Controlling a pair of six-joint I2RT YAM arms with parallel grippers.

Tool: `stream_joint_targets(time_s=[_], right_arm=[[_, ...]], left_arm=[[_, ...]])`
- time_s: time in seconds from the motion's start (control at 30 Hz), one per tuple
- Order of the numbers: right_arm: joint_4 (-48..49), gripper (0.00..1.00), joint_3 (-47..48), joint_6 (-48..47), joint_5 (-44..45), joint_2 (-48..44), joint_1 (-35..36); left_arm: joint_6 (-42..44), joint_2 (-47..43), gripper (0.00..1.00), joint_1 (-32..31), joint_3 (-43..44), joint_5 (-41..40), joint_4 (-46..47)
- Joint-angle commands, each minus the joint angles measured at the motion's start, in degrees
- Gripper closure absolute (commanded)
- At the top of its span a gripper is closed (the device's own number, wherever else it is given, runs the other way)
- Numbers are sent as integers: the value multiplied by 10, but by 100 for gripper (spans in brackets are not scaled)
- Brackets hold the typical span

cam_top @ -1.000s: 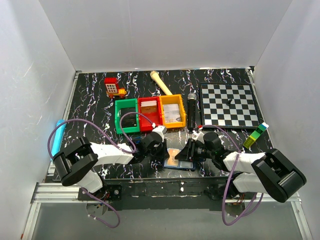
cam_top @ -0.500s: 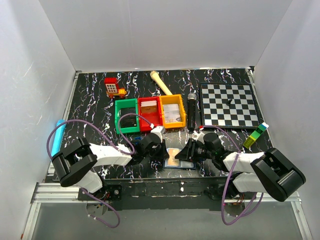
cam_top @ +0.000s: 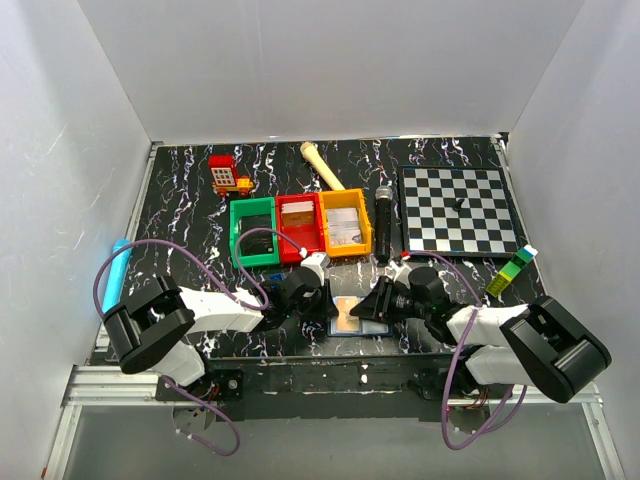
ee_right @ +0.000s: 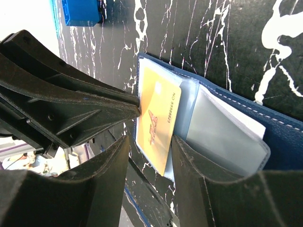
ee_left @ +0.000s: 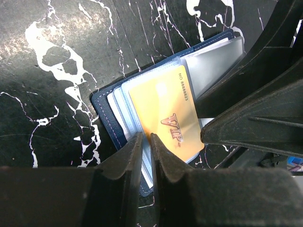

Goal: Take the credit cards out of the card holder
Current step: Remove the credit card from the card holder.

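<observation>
The left gripper (ee_left: 146,140), at the near left edge of the card holder (ee_right: 284,135), is drawing its fingers a shade closer than a second ago, down to a slit that is nipping the pale layered edge of the holder's left half; whether a card is in that pinch I cannot tell. The right gripper (ee_right: 150,142), on the holder's right, is standing about half open, its fingers straddling the end of the gold VIP card (ee_left: 168,113) without clamping it. That card is still lying on the open holder, and the pale credit cards (ee_left: 210,59) are still sitting in its sleeves, so I judge the pull is only being set up. Beyond the holder's left side a blue toy brick (ee_right: 80,12) is lying, and further beyond it three coloured bins (cam_top: 298,198) are standing.
</observation>
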Motion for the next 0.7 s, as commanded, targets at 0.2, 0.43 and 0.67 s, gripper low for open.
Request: stream_joint_targets(time_s=[0.2,0.43,0.67], right_arm=[[59,51,-3,9,-15,29,-3],[176,53,-19,42,-40,76,-4],[257,53,-30,71,-54,117,-5]], left_arm=[[1,4,89,-3,-17,6,-24],[0,11,91,-4,-18,6,-20],[-3,13,94,-4,-25,24,-15]])
